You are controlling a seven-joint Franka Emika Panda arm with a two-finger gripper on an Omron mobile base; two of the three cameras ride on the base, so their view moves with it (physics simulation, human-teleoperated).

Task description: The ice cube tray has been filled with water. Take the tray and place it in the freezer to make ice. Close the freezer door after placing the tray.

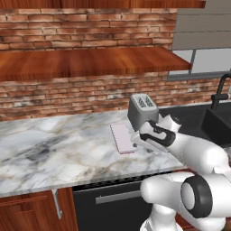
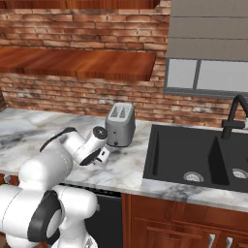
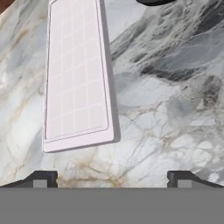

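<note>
The ice cube tray (image 1: 122,138) lies flat on the marble counter (image 1: 54,149), pale pink-white with a darker edge, just in front of the toaster. In the hand view the tray (image 3: 76,74) stretches away ahead, left of the midline. My gripper (image 3: 111,180) hovers low over the counter at the tray's near right corner, open, its two fingertips (image 3: 41,179) wide apart with nothing between them. From the left base view the gripper (image 1: 136,143) sits at the tray's right edge. The right base view has the gripper (image 2: 103,154) left of the toaster. The freezer and its door are out of view.
A grey toaster (image 1: 142,110) stands right behind the tray, close to my wrist. A black sink (image 2: 193,155) with a dark faucet (image 2: 235,114) lies to the right. A wooden shelf (image 1: 90,61) hangs over the counter, and a dark dishwasher (image 1: 113,203) sits below.
</note>
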